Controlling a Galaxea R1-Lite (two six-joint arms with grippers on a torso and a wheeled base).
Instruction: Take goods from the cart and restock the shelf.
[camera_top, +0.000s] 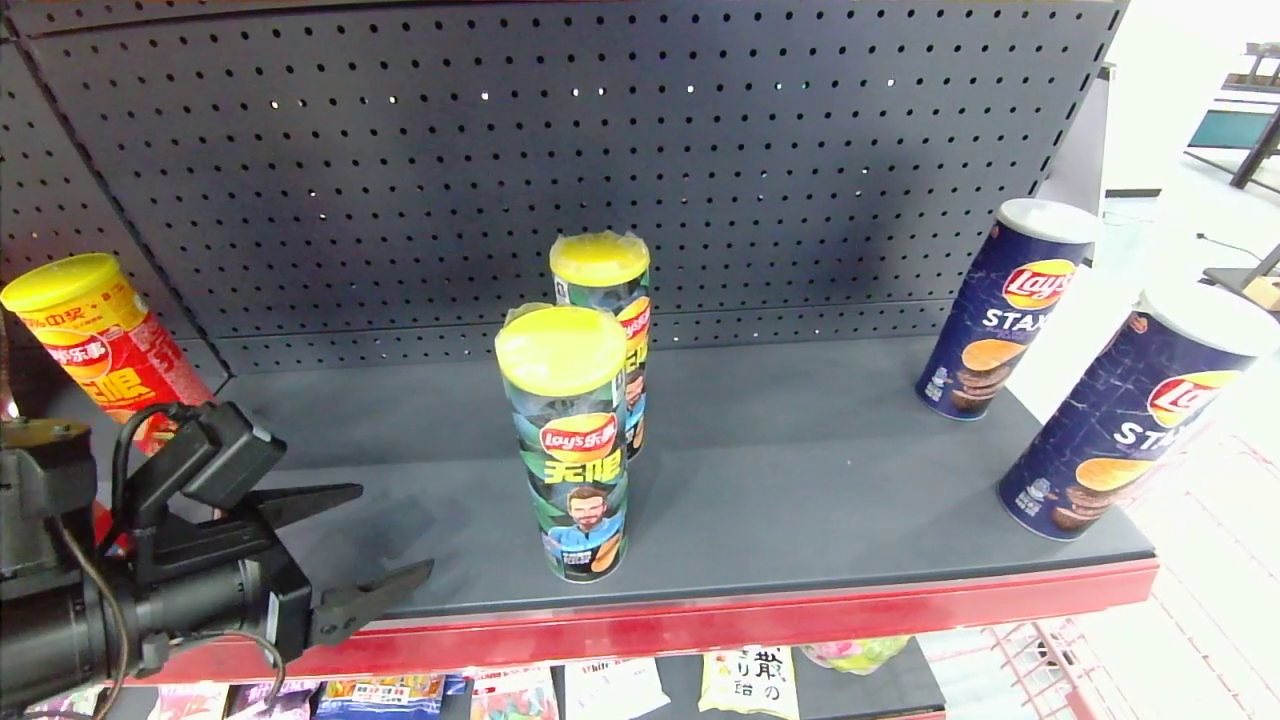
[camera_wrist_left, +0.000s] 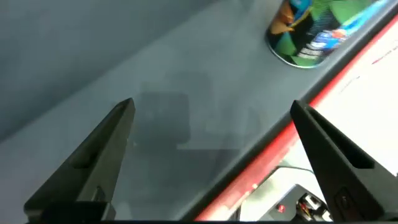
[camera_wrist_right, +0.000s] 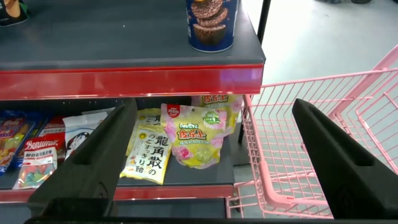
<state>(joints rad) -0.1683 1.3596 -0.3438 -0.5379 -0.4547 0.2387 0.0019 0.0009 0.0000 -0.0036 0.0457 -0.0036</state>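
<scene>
Two green chip cans with yellow lids stand on the grey shelf (camera_top: 800, 470), one near the front (camera_top: 568, 440) and one behind it (camera_top: 603, 320). The front can's base (camera_wrist_left: 305, 31) appears in the left wrist view. A red can (camera_top: 95, 335) leans at the far left. Two blue cans stand at the right, one at the back (camera_top: 1000, 310) and one at the front corner (camera_top: 1130, 410); its base (camera_wrist_right: 211, 23) appears in the right wrist view. My left gripper (camera_top: 375, 545) is open and empty, low over the shelf's front left edge. My right gripper (camera_wrist_right: 211, 162) is open and empty in front of the shelf, beside the pink cart (camera_wrist_right: 311, 155).
The shelf has a red front lip (camera_top: 700, 620) and a perforated back panel (camera_top: 500, 150). Snack bags (camera_wrist_right: 186, 134) lie on the lower shelf beneath. Bare shelf surface lies between the green cans and the blue cans.
</scene>
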